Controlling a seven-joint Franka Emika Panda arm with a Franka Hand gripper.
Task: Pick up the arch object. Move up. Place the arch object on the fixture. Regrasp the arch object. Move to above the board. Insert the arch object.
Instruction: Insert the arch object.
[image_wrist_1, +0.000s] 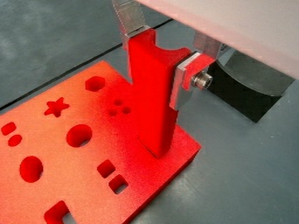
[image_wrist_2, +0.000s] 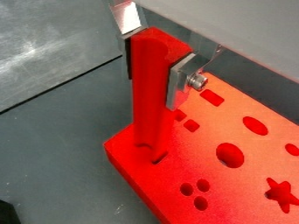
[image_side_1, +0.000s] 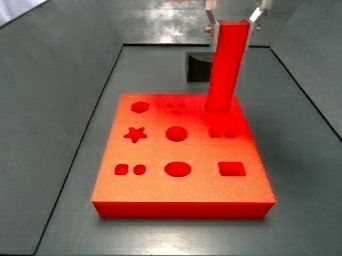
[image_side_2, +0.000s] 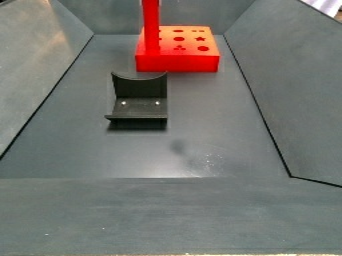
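My claw (image_wrist_2: 158, 68) pinches the long red arch-notched bar (image_wrist_2: 147, 96) near its top, holding it upright so its lower end enters the flat orange-red holed board (image_wrist_1: 82, 166).

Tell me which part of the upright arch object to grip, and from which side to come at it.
Grip its upper end, coming straight down from above. The arch object stands upright with its lower end in the board, so only the top stays free. The hand already clamps there, one silver finger against a flat side.
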